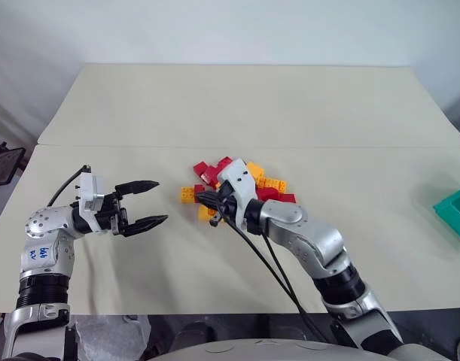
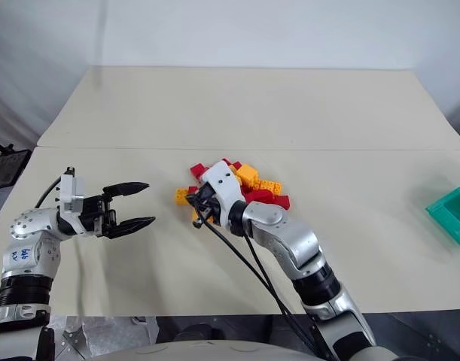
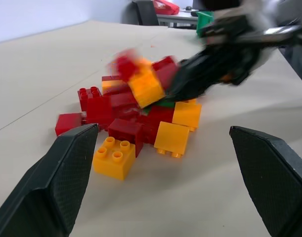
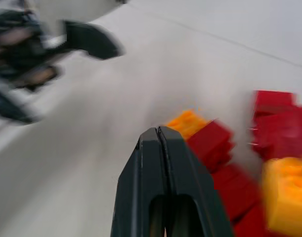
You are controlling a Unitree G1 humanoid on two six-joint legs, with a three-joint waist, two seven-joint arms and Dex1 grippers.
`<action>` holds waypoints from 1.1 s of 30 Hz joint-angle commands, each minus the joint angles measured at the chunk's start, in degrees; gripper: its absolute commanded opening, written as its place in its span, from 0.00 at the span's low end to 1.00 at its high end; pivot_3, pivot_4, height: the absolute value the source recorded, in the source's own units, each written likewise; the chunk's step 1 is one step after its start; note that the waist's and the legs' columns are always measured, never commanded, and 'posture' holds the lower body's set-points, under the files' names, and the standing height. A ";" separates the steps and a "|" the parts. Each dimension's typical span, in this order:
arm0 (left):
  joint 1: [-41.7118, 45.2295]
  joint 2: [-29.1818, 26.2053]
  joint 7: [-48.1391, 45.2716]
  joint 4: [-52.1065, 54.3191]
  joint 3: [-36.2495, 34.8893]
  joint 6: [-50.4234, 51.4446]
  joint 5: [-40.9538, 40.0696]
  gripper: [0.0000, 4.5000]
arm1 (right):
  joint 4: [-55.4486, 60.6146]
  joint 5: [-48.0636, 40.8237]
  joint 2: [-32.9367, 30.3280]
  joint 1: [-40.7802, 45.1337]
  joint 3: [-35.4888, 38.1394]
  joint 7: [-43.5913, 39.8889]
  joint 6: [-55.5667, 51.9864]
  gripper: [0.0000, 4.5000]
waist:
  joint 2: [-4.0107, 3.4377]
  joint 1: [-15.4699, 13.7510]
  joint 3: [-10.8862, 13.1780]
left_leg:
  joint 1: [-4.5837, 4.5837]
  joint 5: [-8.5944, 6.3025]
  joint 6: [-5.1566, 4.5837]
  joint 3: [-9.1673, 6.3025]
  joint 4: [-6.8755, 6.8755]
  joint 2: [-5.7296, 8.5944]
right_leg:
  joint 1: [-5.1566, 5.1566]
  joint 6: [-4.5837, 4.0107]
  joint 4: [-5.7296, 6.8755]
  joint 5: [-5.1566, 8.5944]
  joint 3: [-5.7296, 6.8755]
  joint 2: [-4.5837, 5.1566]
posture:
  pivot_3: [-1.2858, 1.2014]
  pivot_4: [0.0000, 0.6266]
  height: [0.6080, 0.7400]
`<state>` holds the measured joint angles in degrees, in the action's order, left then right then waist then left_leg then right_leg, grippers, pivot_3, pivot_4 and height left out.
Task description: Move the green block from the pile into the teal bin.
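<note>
The green block (image 3: 163, 104) shows as a sliver deep in the pile (image 1: 237, 184), under the red and yellow-orange bricks, so the step in hand is uncovering it rather than carrying it. The right end effector (image 4: 160, 136), fingers pressed together on nothing, is at the pile's near edge; the left end effector (image 1: 153, 203) hangs wide apart beside the pile. Next the block must be exposed, gripped and taken to the teal bin (image 1: 455, 212), well away from the pile on the tabletop (image 1: 252, 113).
</note>
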<state>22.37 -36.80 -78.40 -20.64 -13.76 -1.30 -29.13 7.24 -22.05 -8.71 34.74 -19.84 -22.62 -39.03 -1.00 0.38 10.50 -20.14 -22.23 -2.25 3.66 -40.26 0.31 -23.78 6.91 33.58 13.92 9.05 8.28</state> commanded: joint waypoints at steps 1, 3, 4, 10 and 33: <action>1.52 0.21 0.15 0.83 -0.17 -0.57 -0.63 1.00 | -7.20 4.89 1.10 2.81 2.86 0.99 8.60 0.01 | 0.00 0.09 0.00 | 0.01 0.00 0.00 0.00 0.01 0.00 | 0.00 0.00 0.00 0.00 0.00 -0.01 | 0.52 0.24 1.00; 1.66 0.21 0.04 0.62 -0.18 -0.70 -0.61 1.00 | -8.26 6.07 0.46 2.78 4.34 1.29 9.69 0.01 | 0.00 0.19 0.00 | -0.01 0.01 0.01 0.02 0.02 -0.01 | 0.00 0.00 -0.01 0.00 0.01 -0.02 | 0.52 0.24 1.00; 1.69 0.21 -0.01 0.60 -0.19 -0.69 -0.62 1.00 | -8.22 6.54 -0.04 2.49 4.94 1.18 9.99 0.01 | 0.00 0.36 0.00 | -0.01 0.01 0.01 0.03 0.03 -0.02 | 0.00 0.00 -0.01 0.00 0.02 -0.03 | 0.52 0.24 1.00; 2.60 0.54 0.03 -0.45 0.15 -1.02 -0.20 1.00 | -7.41 10.06 -4.06 0.60 8.13 1.44 9.94 0.01 | 0.00 1.30 0.00 | -0.01 0.01 0.02 0.02 0.10 -0.02 | -0.01 0.00 -0.03 0.00 0.04 -0.04 | 0.52 0.24 1.00; 4.14 1.99 -1.87 -1.83 1.83 -1.31 -0.28 1.00 | 9.84 -18.74 -38.61 -12.01 37.76 -31.36 -11.60 0.42 | 0.06 -0.45 0.06 | -0.04 -0.03 -0.09 -0.03 -0.03 -0.03 | 0.03 0.05 -0.12 -0.03 0.00 0.05 | 0.52 0.24 1.00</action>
<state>26.06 -34.68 -79.64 -23.05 -11.67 -1.93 -28.90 18.55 -39.18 -43.79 23.80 13.78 -50.26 -51.04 -0.94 -0.07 10.56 -20.16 -22.26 -2.34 3.63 -40.29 0.29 -23.74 6.96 33.47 13.89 9.04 8.33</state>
